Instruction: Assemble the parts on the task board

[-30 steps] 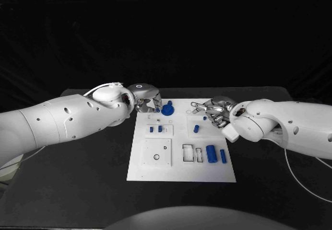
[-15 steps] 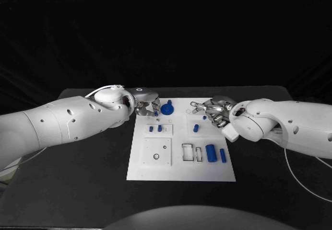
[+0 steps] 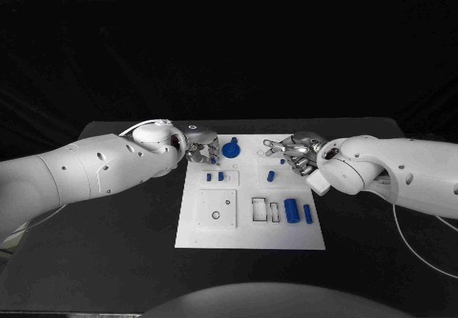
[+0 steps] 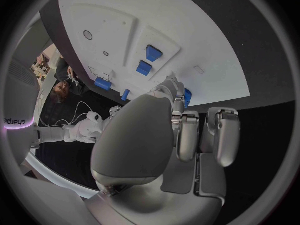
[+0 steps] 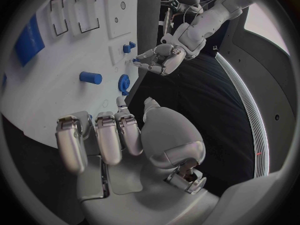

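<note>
Head view: the white task board (image 3: 250,228) lies mid-frame on the black bench (image 3: 114,265). Blue parts counted on it: one round gear-like piece (image 3: 231,149) at upper centre, two small pegs (image 3: 215,177) left of centre, two short pegs (image 3: 271,177) right of centre, one larger than the other, two longer cylinders (image 3: 298,212) lower right. Left hand (image 3: 202,147) hangs at the board's upper left corner, just beside the gear piece; cannot tell its grip. Right hand (image 3: 294,154) at upper right edge, fingers curled, nothing visibly held.

Left wrist view: fingers (image 4: 187,135) curled downward over the board's edge, a blue piece (image 4: 187,96) at the fingertips; held or merely touched, cannot tell.

Right wrist view: fingers (image 5: 100,140) bent inward, empty.
</note>
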